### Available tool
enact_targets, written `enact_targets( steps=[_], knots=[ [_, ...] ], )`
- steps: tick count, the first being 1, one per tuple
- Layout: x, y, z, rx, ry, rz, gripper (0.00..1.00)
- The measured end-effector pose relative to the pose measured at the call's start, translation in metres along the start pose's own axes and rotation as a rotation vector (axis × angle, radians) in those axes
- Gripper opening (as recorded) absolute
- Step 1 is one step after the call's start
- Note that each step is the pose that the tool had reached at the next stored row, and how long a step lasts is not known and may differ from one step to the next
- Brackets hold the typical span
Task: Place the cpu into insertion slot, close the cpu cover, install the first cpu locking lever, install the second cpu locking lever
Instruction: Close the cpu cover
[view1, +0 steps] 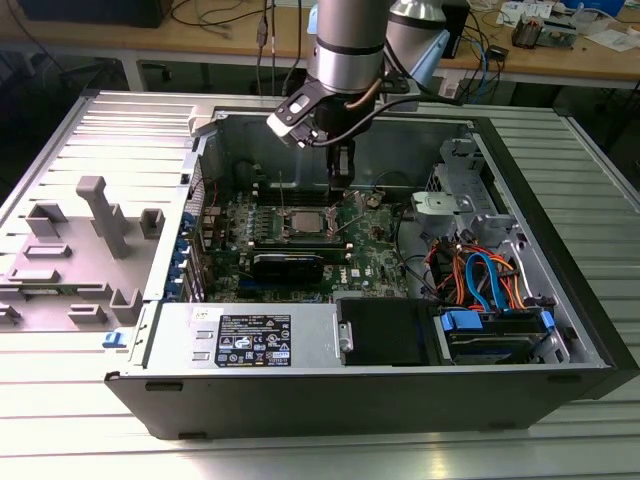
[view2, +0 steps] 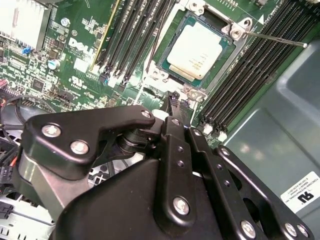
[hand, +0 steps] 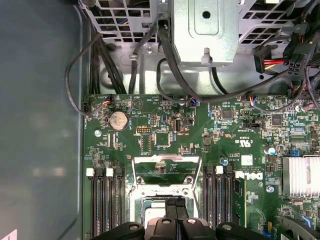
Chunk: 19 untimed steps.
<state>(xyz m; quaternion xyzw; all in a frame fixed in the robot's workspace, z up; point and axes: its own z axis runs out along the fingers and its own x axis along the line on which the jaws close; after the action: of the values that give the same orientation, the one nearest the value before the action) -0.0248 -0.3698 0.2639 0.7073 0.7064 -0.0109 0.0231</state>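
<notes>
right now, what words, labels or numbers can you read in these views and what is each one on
Logo: a white maker's mark printed on the motherboard.
Label on the silver cover: fine print, too small to read.
Sticker on the case panel: too small to read.
Other white lettering on the motherboard: too small to read.
cpu: no print I can make out.

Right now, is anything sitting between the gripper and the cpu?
Nothing visible does. In the second wrist view the shut gripper hangs just short of the cpu, whose metal top lies bare. The thin lever rod sticks out at the cpu's far side, off that path.
</notes>
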Motion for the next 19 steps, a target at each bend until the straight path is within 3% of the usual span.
enact_targets(
  steps=[9,11,19],
  knots=[
    [0.0001,0.0,-0.0021,-0.0001,0.0057,0.0,0.11],
    [0.0001,0.0,-0.0021,0.0,0.0077,0.0,0.18],
    [0.0001,0.0,-0.0021,-0.0001,0.0137,0.0,0.11]
  ],
)
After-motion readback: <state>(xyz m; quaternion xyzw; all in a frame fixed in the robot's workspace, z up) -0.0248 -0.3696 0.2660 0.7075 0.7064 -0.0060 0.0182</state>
